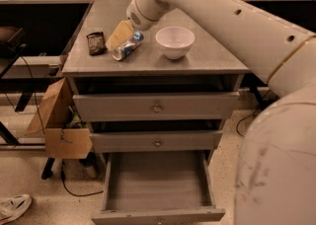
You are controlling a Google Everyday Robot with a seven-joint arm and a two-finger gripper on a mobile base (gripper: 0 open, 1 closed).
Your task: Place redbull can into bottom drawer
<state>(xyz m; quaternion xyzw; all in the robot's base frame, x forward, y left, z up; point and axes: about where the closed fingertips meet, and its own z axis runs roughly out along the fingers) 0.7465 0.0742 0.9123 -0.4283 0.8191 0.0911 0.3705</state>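
Observation:
The redbull can [130, 47] lies on its side on the grey cabinet top [212, 57], left of a white bowl [175, 41]. My gripper [120, 35] reaches down from the upper right and sits right over the can's left end, hiding part of it. The can rests on the top. The bottom drawer [157, 185] is pulled open at the front of the cabinet, and its inside holds nothing.
A dark brown snack packet [96, 42] lies left of the can. The two upper drawers [157, 106] are shut. An open cardboard box [55, 123] hangs at the cabinet's left side. A shoe [13, 206] lies on the floor. My arm fills the right side.

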